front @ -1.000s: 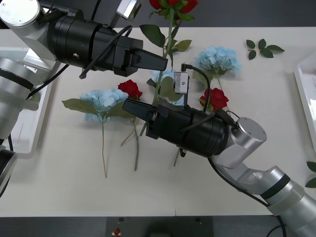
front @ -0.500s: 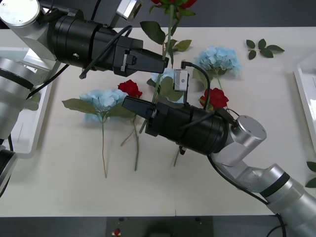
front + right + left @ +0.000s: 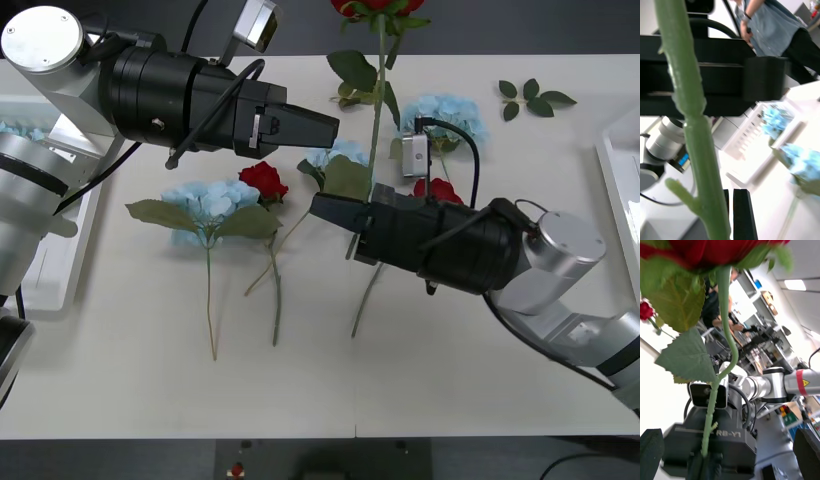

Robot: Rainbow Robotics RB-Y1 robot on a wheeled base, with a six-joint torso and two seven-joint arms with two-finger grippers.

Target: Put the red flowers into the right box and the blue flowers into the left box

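Black-fingered, my right gripper (image 3: 335,210) is clenching the green stem of a red rose (image 3: 378,4), holding it upright over the middle of the white table (image 3: 450,370); its head is reaching the far edge of the front view. Just beside my fingers, a second red rose (image 3: 264,179) and a blue flower (image 3: 208,202) are lying flat, stems trailing toward me, and a blue cluster with a big leaf (image 3: 340,170) is sitting right behind the held stem. Beyond my wrist another rose (image 3: 437,190) is peeking out. My left gripper (image 3: 325,127) is hovering released, fingers spread, pointing at the stem. Farther off, a blue flower (image 3: 447,118) and leaf sprigs (image 3: 530,98) are resting. Left box (image 3: 50,270) is holding blue petals; right box (image 3: 618,190) is sitting at the opposite table edge. "RB-Y1" (image 3: 725,434) is reading clearly on my right arm.
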